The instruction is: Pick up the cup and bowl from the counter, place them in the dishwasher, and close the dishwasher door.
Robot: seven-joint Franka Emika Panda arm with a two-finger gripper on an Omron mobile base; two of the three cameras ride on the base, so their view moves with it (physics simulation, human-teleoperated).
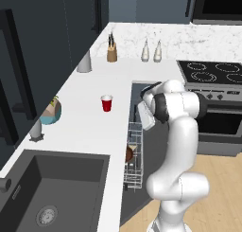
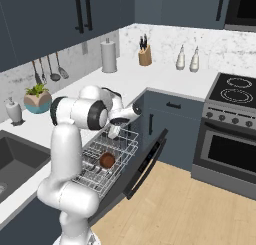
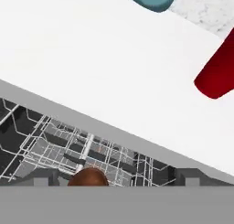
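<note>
Up above the pulled-out wire rack (image 2: pixel 107 159) the gripper (image 2: pixel 114 131) hangs with its fingers spread wide and nothing between them. In the hand view the two dark finger tips (image 3: pixel 45 176) stand far apart at the bottom, with the rack's white wires showing between them.

Just below the gripper, the bowl (image 2: pixel 107 160) sits in the rack, dark reddish-brown and round; its top also shows at the bottom of the hand view, between the finger tips. From the left base view it peeks out from behind the counter edge.

The dishwasher door (image 2: pixel 142 164) lies dropped open beside the rack, its dark bar handle on the outer edge, over the wooden floor (image 2: pixel 200 214).

The cup (image 1: pixel 107 103) stands upright on the counter (image 1: pixel 90 127), a little way back from the counter edge that runs along the rack, well apart from the gripper. Farther from the rack, near the wall, a teal pot (image 1: pixel 50 111) with a plant sits on the same counter. The dark sink (image 1: pixel 47 188) is set into the counter on the near side of the cup.
</note>
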